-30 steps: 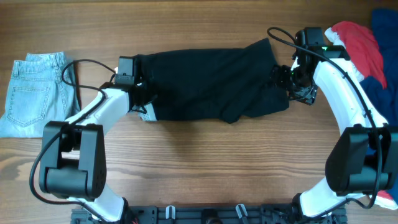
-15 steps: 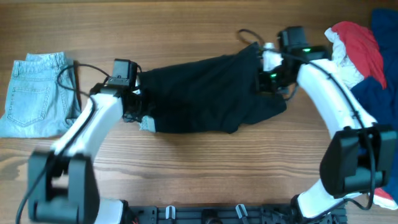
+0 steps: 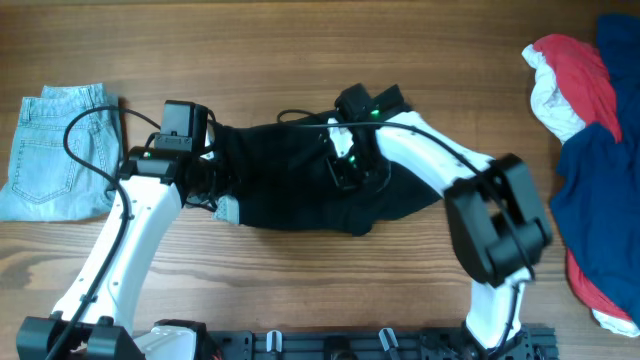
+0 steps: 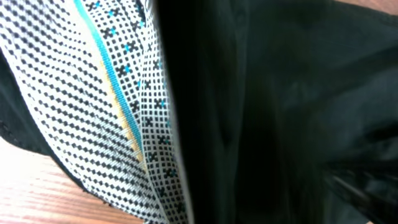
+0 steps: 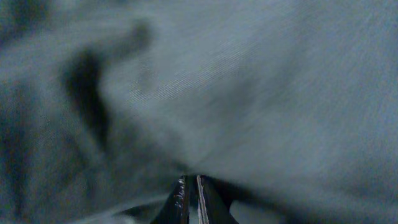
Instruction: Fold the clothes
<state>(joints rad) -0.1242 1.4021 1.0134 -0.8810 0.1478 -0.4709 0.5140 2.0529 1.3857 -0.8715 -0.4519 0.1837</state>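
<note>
From overhead, the soft black shorts (image 3: 285, 185) lie crumpled at the middle of the brown wooden table (image 3: 300, 50), between the two arms. The left gripper (image 3: 213, 187) sits at their left end, where a pale corner of lining shows. The right gripper (image 3: 346, 172) is down on the cloth near the middle, with the right part of the garment bunched under its arm. Only this view shows the folded light-blue denim shorts (image 3: 55, 150) at the far left and the heap of red, white and navy garments (image 3: 585, 110) at the far right, both well apart from the black pair.

The left wrist camera gives what the top view cannot: the lining (image 4: 106, 118) is white with small black dots and a teal stripe, turned out beside dark cloth. No fingers show there. That claw is closed tight on the waist end.

The right wrist view is blurred cloth, with the jaws pressed narrow together, pinching a fold.
</note>
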